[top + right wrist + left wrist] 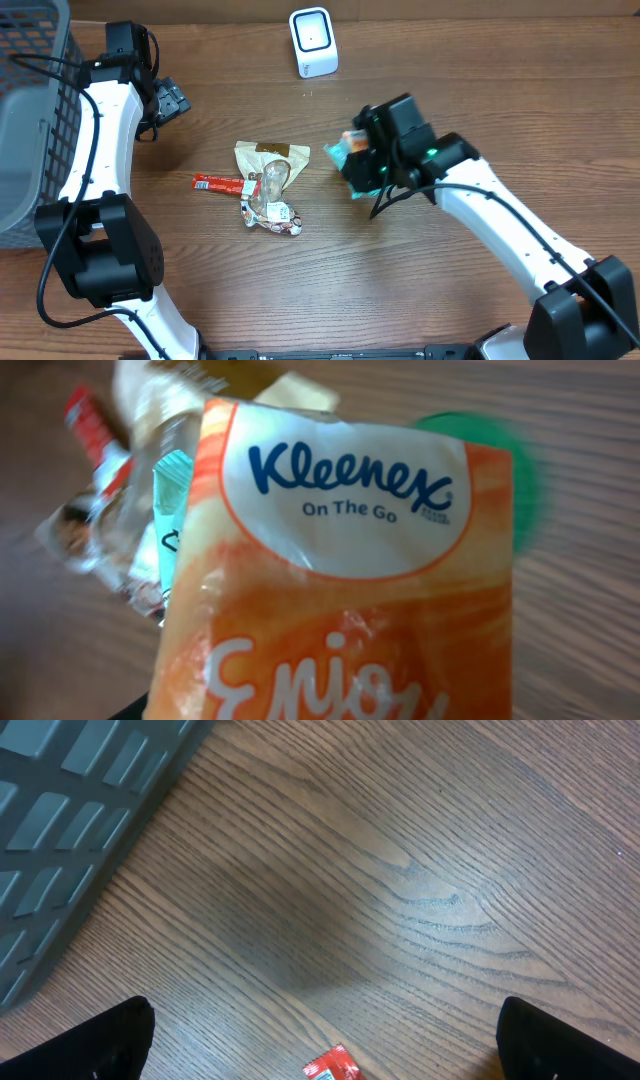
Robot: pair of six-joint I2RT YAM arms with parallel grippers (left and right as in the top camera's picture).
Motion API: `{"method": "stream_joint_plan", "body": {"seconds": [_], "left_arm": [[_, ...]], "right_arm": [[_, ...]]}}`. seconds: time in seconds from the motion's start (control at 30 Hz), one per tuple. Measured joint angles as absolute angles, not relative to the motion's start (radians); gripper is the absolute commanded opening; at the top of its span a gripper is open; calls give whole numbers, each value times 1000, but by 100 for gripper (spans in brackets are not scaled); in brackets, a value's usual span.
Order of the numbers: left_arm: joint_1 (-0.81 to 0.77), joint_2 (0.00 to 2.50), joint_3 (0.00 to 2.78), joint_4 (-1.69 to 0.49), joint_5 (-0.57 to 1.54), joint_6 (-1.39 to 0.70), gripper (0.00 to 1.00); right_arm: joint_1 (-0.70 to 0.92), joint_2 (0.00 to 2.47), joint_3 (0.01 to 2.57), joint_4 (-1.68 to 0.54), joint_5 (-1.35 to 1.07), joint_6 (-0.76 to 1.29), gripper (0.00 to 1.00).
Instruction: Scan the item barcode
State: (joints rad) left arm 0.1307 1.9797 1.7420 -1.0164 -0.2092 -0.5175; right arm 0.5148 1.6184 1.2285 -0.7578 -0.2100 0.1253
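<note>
An orange Kleenex tissue pack (340, 580) fills the right wrist view, its printed front facing the camera, and no barcode shows on it. My right gripper (362, 162) is opening on this pack (345, 155) right of the table's middle; the pack hides its fingers in the wrist view. The white scanner (313, 42) stands upright at the back of the table, well apart from the pack. My left gripper (168, 100) hangs open over bare wood at the back left, its two dark fingertips (90, 1045) far apart and holding nothing.
A pile of crumpled snack wrappers (272, 188) lies at the table's middle, with a red stick wrapper (222, 183) to its left; that wrapper's tip (332, 1068) shows below the left gripper. A grey mesh basket (25, 120) stands along the left edge.
</note>
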Motion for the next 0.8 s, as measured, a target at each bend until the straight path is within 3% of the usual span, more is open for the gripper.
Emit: {"method": "stream_joint_plan", "body": {"seconds": [0.07, 0.13, 0.17, 0.37, 0.8], "left_arm": [[131, 1980, 1742, -1016, -209, -517, 100], [131, 1980, 1742, -1017, -209, -517, 100], [131, 1980, 1742, -1017, -209, -517, 100], [131, 1980, 1742, -1017, -209, -517, 100], [131, 1980, 1742, -1016, -209, -517, 100]], "right_arm": [[567, 1618, 1229, -762, -215, 109, 70], [619, 1618, 1229, -766, -221, 84, 96], [642, 1618, 1229, -770, -218, 68, 100], [745, 1618, 1229, -770, -129, 15, 100], [717, 1618, 1229, -611, 10, 7, 100]]}}
